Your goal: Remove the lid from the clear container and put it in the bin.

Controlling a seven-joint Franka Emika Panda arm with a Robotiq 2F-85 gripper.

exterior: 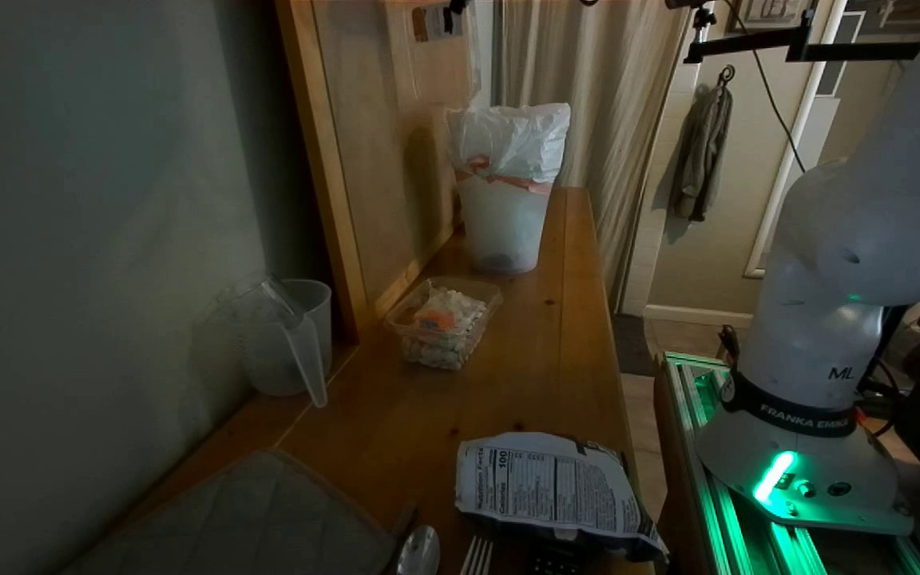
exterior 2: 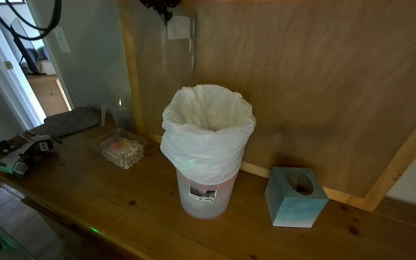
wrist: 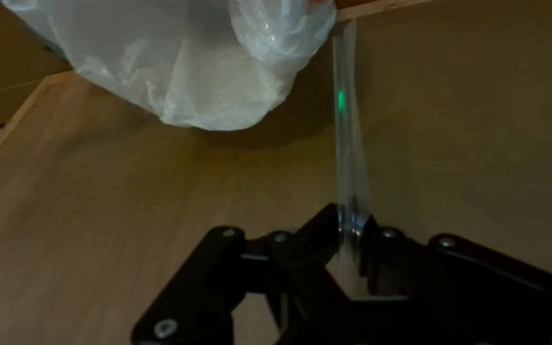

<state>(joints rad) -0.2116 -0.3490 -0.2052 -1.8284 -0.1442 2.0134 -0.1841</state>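
Note the gripper (wrist: 351,232), nearest in the wrist view, clamped on one end of the thin clear lid (wrist: 348,124), shown there almost edge-on. Hold that pinch firm and move gently: probably slick, bendy plastic, likely to twist or slide under a jerk. Next outward, find the crinkled bag liner (wrist: 166,76) to one side of the lid and, lower than both gripper and lid in an exterior view, the bin (exterior 2: 204,207). Judge the lid, hanging steeply downward, not yet centred over the mouth. Shift sideways first, high enough to pass above the loose plastic, then lower with the free end aimed well inside the rim, without snagging or dragging the liner down. Let go only there, with a short pause in case of clinging, before lifting straight up without brushing the rim. Behind, beware of the wooden panel (exterior 2: 312,86): cannot tell the gap, so avoid swinging the flat face that way. Farther along the table (exterior 2: 157,213), see the clear container (exterior 2: 124,159), uncovered, with pale, lumpy contents (exterior 2: 130,148) on show; count the removal as done and only the disposal as left, and steer wide of there
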